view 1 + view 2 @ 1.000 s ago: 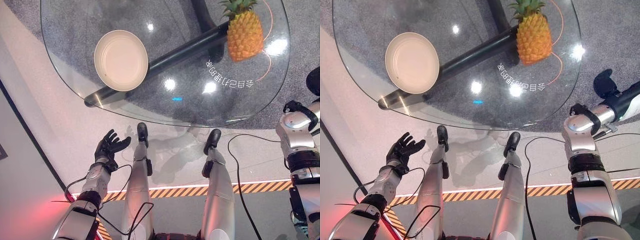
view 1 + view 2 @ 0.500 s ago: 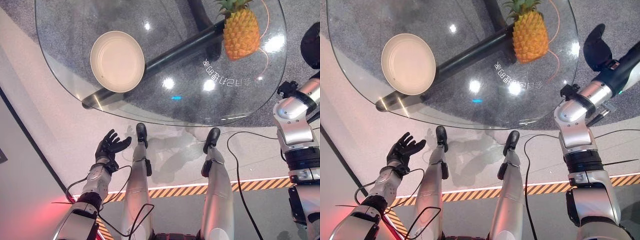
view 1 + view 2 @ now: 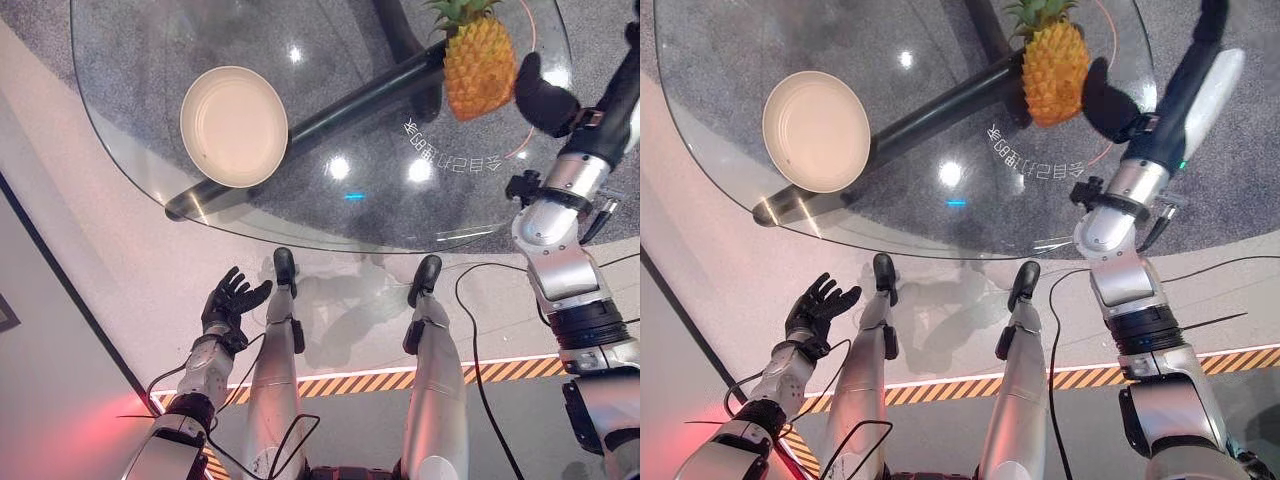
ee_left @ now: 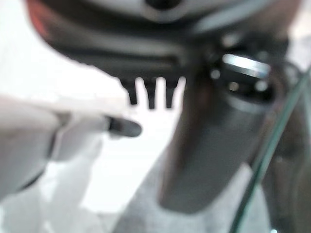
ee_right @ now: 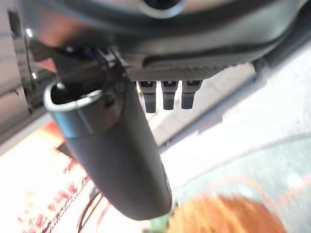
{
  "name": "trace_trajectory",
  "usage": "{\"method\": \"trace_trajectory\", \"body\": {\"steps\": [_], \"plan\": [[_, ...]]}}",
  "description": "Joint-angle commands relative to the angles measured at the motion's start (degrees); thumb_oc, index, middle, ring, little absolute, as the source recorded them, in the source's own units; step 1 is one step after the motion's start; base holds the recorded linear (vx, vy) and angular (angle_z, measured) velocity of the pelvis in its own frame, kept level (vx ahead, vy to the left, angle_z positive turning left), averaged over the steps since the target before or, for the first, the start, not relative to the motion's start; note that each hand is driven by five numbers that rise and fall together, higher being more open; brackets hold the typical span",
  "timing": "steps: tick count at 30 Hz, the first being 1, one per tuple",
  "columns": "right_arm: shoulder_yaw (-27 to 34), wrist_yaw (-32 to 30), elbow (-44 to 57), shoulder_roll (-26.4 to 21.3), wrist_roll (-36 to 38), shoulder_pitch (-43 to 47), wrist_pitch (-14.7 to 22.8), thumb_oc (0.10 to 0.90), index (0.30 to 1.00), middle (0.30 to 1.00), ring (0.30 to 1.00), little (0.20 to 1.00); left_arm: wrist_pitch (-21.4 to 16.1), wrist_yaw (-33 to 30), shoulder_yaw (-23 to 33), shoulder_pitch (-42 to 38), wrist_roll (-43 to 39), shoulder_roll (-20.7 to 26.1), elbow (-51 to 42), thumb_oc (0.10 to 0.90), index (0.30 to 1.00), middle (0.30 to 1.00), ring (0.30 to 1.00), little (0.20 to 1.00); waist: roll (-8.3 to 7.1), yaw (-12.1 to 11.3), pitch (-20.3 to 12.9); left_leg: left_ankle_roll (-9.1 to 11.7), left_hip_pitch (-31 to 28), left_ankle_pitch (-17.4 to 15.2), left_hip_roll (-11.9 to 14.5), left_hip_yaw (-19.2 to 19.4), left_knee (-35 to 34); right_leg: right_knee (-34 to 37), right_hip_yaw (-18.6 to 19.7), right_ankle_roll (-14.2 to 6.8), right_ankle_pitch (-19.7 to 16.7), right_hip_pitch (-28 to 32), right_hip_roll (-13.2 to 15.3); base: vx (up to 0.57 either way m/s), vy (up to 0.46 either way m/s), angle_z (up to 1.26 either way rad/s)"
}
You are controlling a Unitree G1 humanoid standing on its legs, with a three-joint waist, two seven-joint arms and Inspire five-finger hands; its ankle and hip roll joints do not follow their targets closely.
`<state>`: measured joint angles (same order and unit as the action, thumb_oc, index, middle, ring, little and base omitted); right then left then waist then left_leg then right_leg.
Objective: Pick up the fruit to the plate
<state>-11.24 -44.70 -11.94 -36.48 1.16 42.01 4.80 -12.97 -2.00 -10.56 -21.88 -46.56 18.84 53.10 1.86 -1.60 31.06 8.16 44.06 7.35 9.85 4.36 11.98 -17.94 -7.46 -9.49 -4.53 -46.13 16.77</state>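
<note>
Barely begun: pineapple [image 3: 480, 68] on glass counter [image 3: 400, 215], well apart from empty plate [image 3: 234, 126]. Right robot hand [image 3: 545, 98] beside it, open, empty; left robot hand [image 3: 230, 300] open, idle.

left hand [image 4: 160, 63] — fingers straight, glass edge [image 4: 262, 160]

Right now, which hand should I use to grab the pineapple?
The right. The right hand is raised over the glass table, just beside the pineapple, fingers straight. The left hand hangs open below the table edge, nearer the plate than the fruit.
</note>
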Motion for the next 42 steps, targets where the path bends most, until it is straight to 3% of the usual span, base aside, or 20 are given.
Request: {"method": "trace_trajectory", "body": {"steps": [1,17,29,42], "plan": [[1.6,2.2,8.8,-2.3,-2.2,0.5,1.9,0.8,0.9,0.9,0.9,0.9,-2.6,-1.8,0.3,3.6,1.5,0.6,1.1,0.8,0.9,0.9,0.9,0.9,0.76,0.4,-1.3,-2.2,-1.1,-1.7,-0.5,-2.6,1.9,0.1,-2.2,-1.0,-1.0,0.9,1.0,0.0,0.0,0.0],[-2.6,8.8,10.5,0.4,-2.2,1.1,-2.0,0.8,0.9,0.9,0.9,0.9,-2.8,-2.1,-0.4,3.1,1.9,-0.1,1.6,0.8,0.9,0.9,0.9,0.9,0.82,0.0,-1.3,-2.0,-1.3,-1.0,-0.2,-1.9,1.1,0.2,-2.6,-1.0,-1.4,0.7,1.2,0.0,0.0,0.0],[-2.5,0.7,7.0,0.9,-4.9,3.1,-4.6,0.8,0.9,0.9,0.9,0.9,-2.7,-3.0,-1.4,2.6,2.2,-0.7,1.4,0.8,0.9,0.9,0.9,0.9,1.27,-0.5,-1.3,-2.0,-1.5,-0.9,-0.2,-1.9,0.8,0.2,-3.0,-1.2,-1.6,0.8,1.7,0.0,0.0,0.0],[-3.4,-2.9,2.1,0.4,-3.2,6.1,-8.6,0.8,0.9,0.9,0.9,0.9,-2.2,-2.9,-2.2,1.9,2.1,-0.7,1.3,0.8,0.9,0.9,0.9,0.9,1.91,-1.1,-1.3,-2.1,-1.4,-0.8,-0.5,-2.1,0.6,0.2,-3.1,-1.2,-1.7,0.5,2.0,0.0,0.0,0.0]]}}
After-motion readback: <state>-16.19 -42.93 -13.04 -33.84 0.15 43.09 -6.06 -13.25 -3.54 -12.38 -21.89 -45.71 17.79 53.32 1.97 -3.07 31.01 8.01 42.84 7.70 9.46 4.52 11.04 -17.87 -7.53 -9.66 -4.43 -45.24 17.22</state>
